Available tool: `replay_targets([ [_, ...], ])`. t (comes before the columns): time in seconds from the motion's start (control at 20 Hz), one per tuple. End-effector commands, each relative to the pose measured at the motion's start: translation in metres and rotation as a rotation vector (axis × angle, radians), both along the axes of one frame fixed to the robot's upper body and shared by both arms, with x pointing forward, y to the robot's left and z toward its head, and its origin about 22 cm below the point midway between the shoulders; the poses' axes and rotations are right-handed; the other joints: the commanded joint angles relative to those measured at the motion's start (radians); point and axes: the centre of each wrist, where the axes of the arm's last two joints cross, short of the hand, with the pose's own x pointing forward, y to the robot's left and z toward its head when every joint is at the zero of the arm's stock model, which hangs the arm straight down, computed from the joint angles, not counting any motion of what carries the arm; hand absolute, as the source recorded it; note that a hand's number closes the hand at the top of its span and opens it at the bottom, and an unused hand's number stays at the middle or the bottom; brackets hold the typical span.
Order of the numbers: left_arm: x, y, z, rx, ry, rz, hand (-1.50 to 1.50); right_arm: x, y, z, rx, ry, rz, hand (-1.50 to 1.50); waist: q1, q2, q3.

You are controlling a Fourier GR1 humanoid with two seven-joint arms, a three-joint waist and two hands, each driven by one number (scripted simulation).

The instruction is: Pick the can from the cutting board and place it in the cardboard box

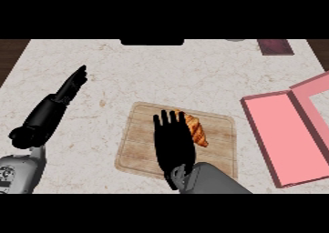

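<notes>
right robot hand (pixel 173 141) flat, fingers straight, over cutting board (pixel 143 136) beside croissant (pixel 197 131) (left robot hand (pixel 67 91) open).

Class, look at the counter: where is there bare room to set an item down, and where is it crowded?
Bare counter lies between the left hand and the pink box, above the cutting board. The board is crowded: the right hand and a croissant cover it.

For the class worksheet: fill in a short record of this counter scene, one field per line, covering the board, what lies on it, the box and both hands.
board: wooden cutting board, centre of the counter
on board: a croissant-like pastry; no can visible
box: pink open box, right of the board
right hand: open, flat over the board, beside the pastry
left hand: open, resting at the left
</notes>
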Motion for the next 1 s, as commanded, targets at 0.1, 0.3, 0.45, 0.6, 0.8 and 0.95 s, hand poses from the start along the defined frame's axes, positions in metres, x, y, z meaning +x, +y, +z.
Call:
replay_targets([
  [0.1,0.000,-0.010,-0.001,-0.001,0.001,0.002,0.00,0.005,-0.004,-0.020,-0.052,-0.030,-0.071,-1.50,-0.002,0.000,0.000],
  [0.3,0.012,-0.007,0.003,-0.001,-0.020,0.004,0.00,0.006,-0.015,-0.040,-0.020,0.008,-0.082,-1.50,-0.004,0.001,0.000],
  [0.45,-0.008,-0.016,0.009,0.012,-0.002,-0.005,0.00,0.017,-0.013,-0.035,-0.033,0.047,-0.048,-1.50,0.003,0.000,0.000],
  [0.6,0.013,-0.008,0.002,-0.010,-0.007,-0.004,0.00,0.010,-0.004,-0.055,-0.006,-0.006,0.068,1.50,0.003,0.002,0.000],
  [0.8,-0.010,-0.007,-0.015,-0.001,-0.006,-0.012,0.00,0.006,-0.006,-0.056,-0.020,-0.127,0.120,1.50,0.003,0.001,0.000],
  [0.95,-0.004,-0.005,-0.020,-0.003,-0.007,-0.004,0.00,0.012,-0.013,-0.020,-0.030,-0.157,0.137,1.50,-0.003,-0.001,0.000],
])
